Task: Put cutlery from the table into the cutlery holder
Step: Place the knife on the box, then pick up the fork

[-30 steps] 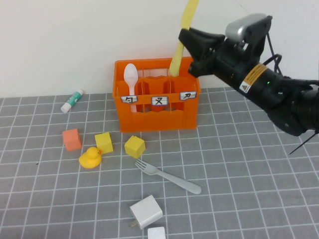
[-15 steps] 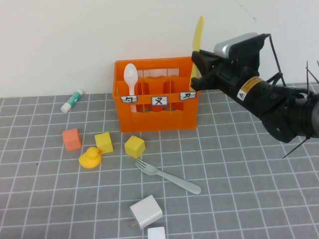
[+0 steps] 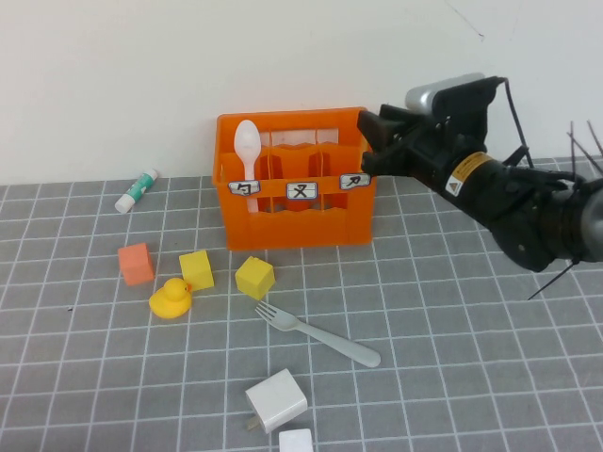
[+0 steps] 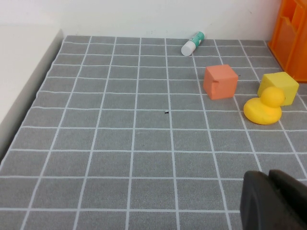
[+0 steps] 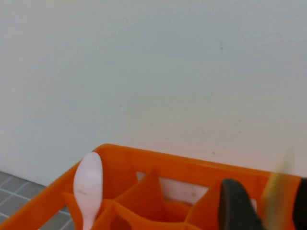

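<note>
The yellow utensil (image 5: 280,191), raised high a second ago, is now lowered into the orange cutlery holder (image 3: 297,212) at upper centre, being released by the right gripper (image 3: 374,141). The fork (image 3: 316,334) is left at lower centre. The left gripper (image 4: 273,201) is parked lower right; it is shut and empty.

From up behind the robot, the high camera tilts down over the grey gridded tabletop (image 3: 452,377) towards the white back wall, taking in the orange cutlery holder (image 3: 297,212). The left wrist camera sits low and looks across the tabletop's left part, sharing the yellow duck (image 4: 262,108) and orange cube (image 4: 220,82) with the high view. The right wrist camera hovers close in front of the holder's rim, facing the wall, sharing the white spoon (image 5: 88,187)
</note>
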Available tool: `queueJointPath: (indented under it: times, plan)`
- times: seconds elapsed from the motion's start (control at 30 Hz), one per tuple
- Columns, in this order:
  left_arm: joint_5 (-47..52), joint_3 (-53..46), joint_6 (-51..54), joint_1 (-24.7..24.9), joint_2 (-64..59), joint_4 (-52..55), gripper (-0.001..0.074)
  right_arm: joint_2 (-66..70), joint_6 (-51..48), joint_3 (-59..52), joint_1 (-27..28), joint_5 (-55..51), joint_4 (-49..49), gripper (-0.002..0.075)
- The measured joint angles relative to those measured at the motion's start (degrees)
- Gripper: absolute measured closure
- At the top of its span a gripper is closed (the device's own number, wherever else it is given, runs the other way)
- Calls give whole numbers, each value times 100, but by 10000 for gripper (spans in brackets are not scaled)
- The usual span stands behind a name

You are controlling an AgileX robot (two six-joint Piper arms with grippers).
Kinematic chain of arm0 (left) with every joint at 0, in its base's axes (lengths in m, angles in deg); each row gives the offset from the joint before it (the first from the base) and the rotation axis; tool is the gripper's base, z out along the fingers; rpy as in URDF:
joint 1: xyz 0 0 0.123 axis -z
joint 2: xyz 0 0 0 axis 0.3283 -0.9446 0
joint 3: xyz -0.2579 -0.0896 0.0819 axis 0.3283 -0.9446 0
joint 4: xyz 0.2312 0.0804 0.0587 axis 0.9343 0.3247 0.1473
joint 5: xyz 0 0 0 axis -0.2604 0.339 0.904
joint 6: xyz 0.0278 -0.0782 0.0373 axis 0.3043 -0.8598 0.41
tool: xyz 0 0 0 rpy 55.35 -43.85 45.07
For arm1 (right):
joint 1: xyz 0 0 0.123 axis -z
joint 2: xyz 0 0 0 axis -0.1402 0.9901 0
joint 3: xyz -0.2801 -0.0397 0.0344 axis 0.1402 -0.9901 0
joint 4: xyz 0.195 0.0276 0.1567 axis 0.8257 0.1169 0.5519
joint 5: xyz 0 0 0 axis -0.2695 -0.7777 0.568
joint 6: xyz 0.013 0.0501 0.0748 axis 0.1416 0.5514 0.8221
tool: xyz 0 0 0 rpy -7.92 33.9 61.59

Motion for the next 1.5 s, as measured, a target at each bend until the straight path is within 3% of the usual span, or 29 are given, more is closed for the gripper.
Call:
queueJointPath:
  times: [0.23, 0.37, 0.5, 0.6, 0.67, 0.87, 1.0, 1.17, 1.27, 1.4, 1.5]
  plan:
    - [0, 0, 11, 0, 0, 0, 736, -561, 857, 0, 147, -464, -1672, 421]
    - [0, 0, 11, 0, 0, 0, 736, -1184, 1768, 0, 147, -1080, -3577, 430]
    - [0, 0, 11, 0, 0, 0, 736, -1764, 3790, 0, 30, -1280, -6783, 470]
    - [0, 0, 11, 0, 0, 0, 736, -1862, 4958, 0, -124, -953, -7836, 496]
    - [0, 0, 11, 0, 0, 0, 736, -1862, 5130, 0, -254, -708, -8061, 510]
    - [0, 0, 11, 0, 0, 0, 736, -1862, 4895, 0, -955, -1186, -8236, 534]
    - [0, 0, 11, 0, 0, 0, 736, -1862, 4802, 0, -1311, -2813, -8236, 536]
    - [0, 0, 11, 0, 0, 0, 736, -1862, 4595, 0, -1348, -5343, -8023, 536]
    - [0, 0, 11, 0, 0, 0, 736, -1862, 3150, 114, -1338, -6608, -6598, 536]
    - [0, 0, -4, 0, 0, 0, 736, -1850, -31, 559, -1331, -8321, -3879, 537]
    - [0, 0, -4, 0, 0, 0, 736, -1799, -1293, 840, -1325, -9704, -2676, 538]
